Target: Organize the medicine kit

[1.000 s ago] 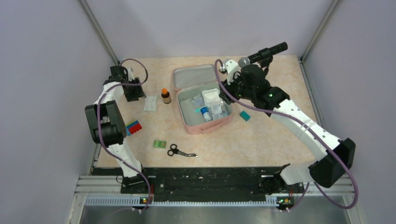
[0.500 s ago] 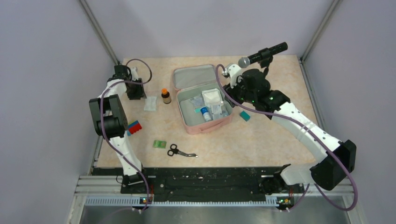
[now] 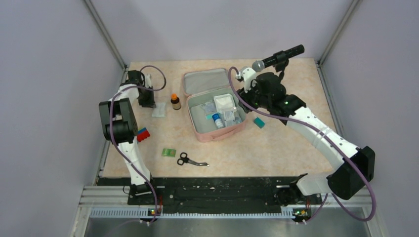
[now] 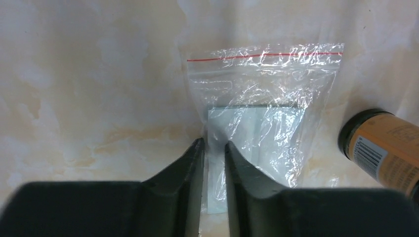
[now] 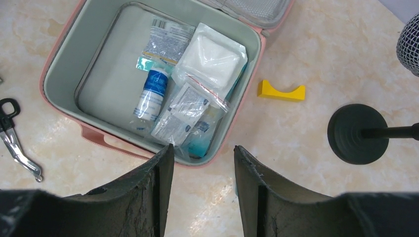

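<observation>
Locating the medicine kit (image 3: 220, 132), you find it lying open at the centre of the table (image 3: 276, 148). The right gripper (image 5: 202, 150) hovers above its rim, fingers spread, empty. The left gripper (image 4: 213, 143) has its fingers narrowly apart, astride the edge of a clear zip bag (image 4: 276, 89).

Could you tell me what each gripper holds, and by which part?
Right gripper: nothing. Left gripper straddles the zip bag's left edge; whether it is clamped cannot be told.
</observation>
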